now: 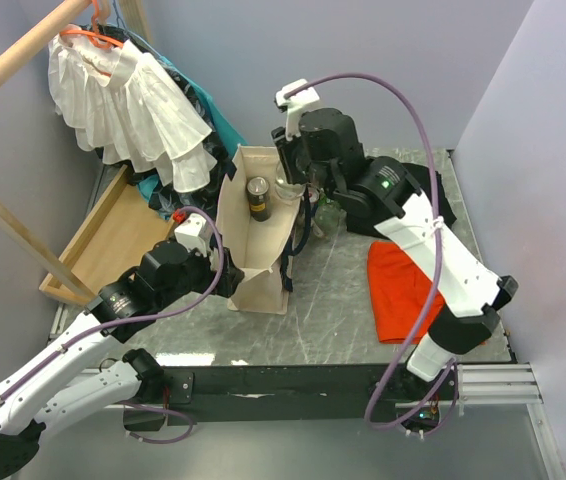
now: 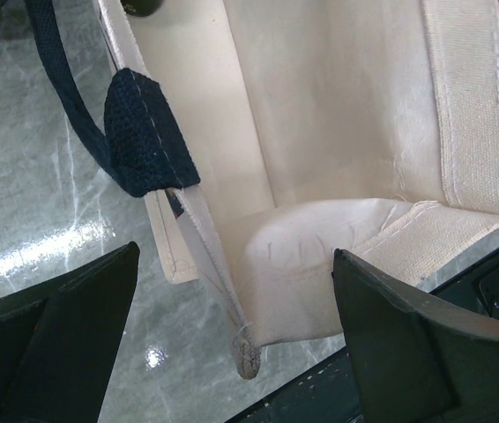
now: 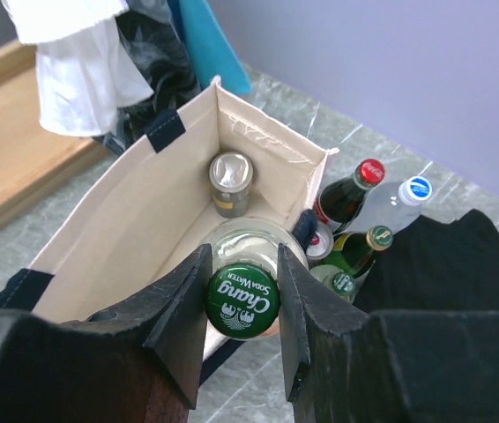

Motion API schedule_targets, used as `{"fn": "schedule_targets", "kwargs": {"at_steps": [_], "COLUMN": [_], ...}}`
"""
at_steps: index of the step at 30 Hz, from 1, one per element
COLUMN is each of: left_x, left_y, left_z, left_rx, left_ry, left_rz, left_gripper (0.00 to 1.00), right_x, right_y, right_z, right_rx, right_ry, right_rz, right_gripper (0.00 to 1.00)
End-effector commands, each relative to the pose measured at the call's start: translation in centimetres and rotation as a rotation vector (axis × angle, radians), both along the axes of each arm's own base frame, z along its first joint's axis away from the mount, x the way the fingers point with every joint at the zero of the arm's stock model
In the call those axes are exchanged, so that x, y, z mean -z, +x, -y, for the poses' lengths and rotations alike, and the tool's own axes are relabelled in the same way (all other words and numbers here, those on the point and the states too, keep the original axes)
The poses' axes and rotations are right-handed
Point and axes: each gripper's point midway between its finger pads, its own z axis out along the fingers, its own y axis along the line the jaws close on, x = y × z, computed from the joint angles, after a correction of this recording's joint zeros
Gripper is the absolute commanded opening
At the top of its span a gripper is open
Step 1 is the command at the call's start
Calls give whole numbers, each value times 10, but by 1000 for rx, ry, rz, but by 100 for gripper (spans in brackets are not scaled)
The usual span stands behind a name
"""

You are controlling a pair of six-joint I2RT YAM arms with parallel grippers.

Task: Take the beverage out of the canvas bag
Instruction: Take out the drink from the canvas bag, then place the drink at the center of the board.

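The canvas bag (image 1: 253,265) stands open-mouthed on the table (image 1: 333,320), left of the table's middle. A can (image 1: 258,197) stands inside it, toward the bag's back end. A Chang soda water bottle (image 3: 242,302) sits in the bag's mouth against its right wall, its cap clamped in the right gripper (image 3: 242,286) above.

Just outside that right wall stands a cluster of bottles (image 3: 355,238), among them a Coca-Cola bottle (image 3: 353,192) and a water bottle (image 3: 399,201). Right of the cluster lies the far cloth (image 3: 452,264). The near cloth (image 1: 403,290) lies right of the bag, in front of that.

A ruffled garment (image 1: 128,100) hangs behind and left of the bag, and a wooden tray (image 1: 108,245) lies to its left. The left gripper (image 2: 234,256) straddles the bag's near-left corner, jaws apart.
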Motion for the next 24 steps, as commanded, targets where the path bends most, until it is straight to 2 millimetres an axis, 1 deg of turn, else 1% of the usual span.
{"fn": "schedule_targets", "kwargs": {"at_steps": [1,4,11,18,24], "left_x": [-4,-4,-7,-7,-5], "left_y": [-2,-1,-2,-3,-3], "left_z": [1,-3,-3,-2,0], "left_rx": [15,-5,-5,6,17], "left_ry": [4,10,-2,0,2], "left_rz": [9,11,23,20,14], "left_gripper": [96,96,96,96,96], "right_x": [-99,-105,-109,-100,-90], "right_y": [-17,-21,-29,-39,-44], "right_z": [32,37,50,77,94], "right_rx": [52,58,76,141,194], "right_ry": [221,232,253,252,242], "right_rz": [233,246,260,260,256], "right_gripper": [0,0,0,0,0]}}
